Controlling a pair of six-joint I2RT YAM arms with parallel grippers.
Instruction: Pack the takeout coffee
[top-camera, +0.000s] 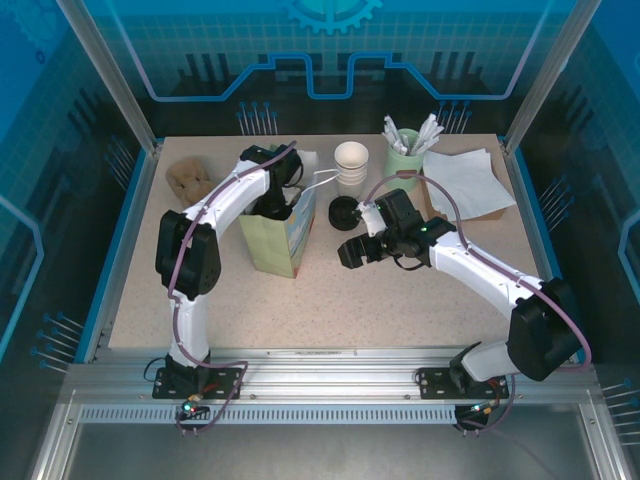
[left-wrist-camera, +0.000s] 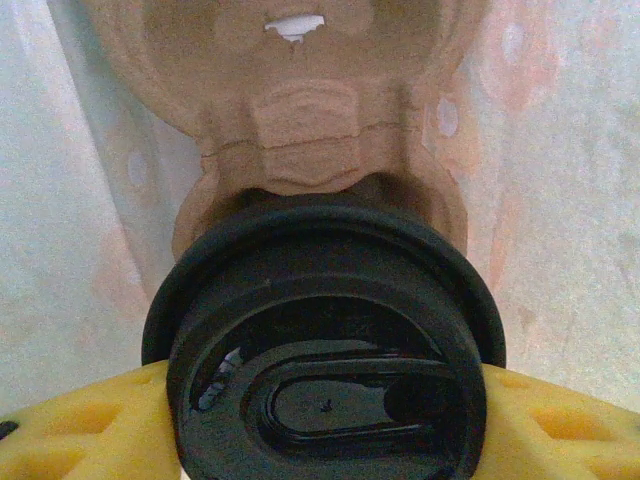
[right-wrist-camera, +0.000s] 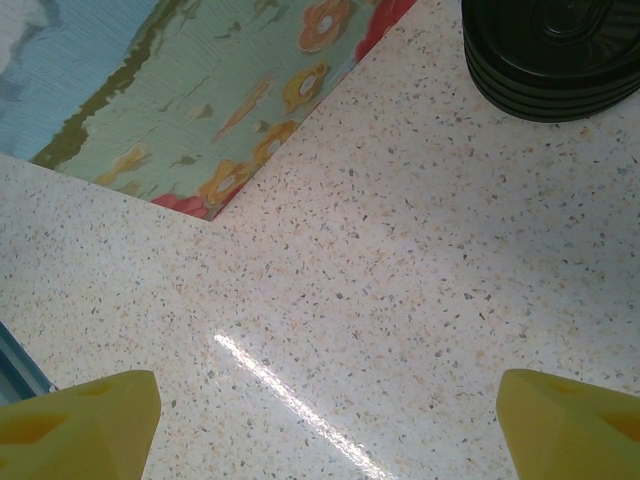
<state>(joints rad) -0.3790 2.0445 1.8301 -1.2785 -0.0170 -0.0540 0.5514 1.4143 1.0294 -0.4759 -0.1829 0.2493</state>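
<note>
Coffee (left-wrist-camera: 325, 340) inside flower-printed bag (top-camera: 270, 245)

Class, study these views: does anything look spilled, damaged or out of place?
Nothing stands out. The table shows no spill, the paper bag stands upright, and the takeout coffee has its lid on, held by the left hand.
</note>
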